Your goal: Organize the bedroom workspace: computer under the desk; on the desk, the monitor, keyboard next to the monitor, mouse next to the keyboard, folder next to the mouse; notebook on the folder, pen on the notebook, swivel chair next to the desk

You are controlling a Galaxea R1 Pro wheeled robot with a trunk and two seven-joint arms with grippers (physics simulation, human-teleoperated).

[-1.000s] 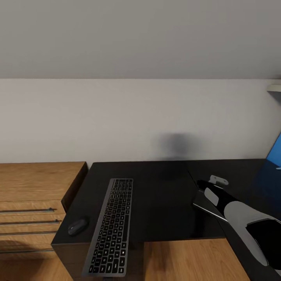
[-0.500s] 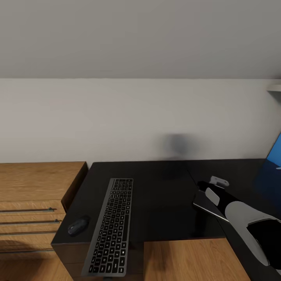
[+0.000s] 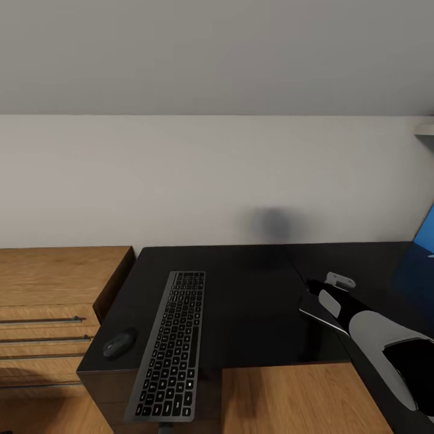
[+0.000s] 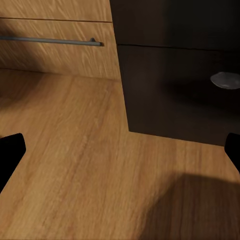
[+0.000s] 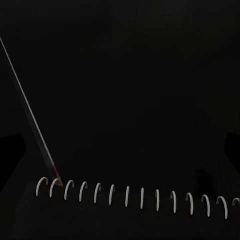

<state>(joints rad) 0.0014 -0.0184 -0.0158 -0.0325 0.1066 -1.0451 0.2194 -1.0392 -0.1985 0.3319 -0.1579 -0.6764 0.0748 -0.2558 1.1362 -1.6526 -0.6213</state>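
We look down on the glossy black desk [image 3: 253, 301] standing against a pale wall [image 3: 181, 181], with a light wooden drawer cabinet [image 3: 54, 289] at its left end and wood floor [image 3: 283, 401] at its near side. The keyboard [image 3: 170, 343] lies lengthwise on the desk's left part, its near end jutting past the desk edge. The mouse [image 3: 119, 345] sits just left of the keyboard, near the desk's left near corner. At the far right edge we see a blue slanted surface [image 3: 425, 232], too cropped for us to name. Our right arm [image 3: 374, 337] reaches over the desk's right part above a dark spiral-bound notebook [image 3: 316, 308]; in the right wrist view its wire rings [image 5: 135, 195] show close below the right gripper [image 5: 120, 150], whose dark fingertips [image 5: 10, 150] stand wide apart, closed on nothing. The left gripper [image 4: 120, 155] hangs over the floor beside the black drawer unit [image 4: 175, 90], its fingertips [image 4: 10, 152] likewise spread wide and empty.
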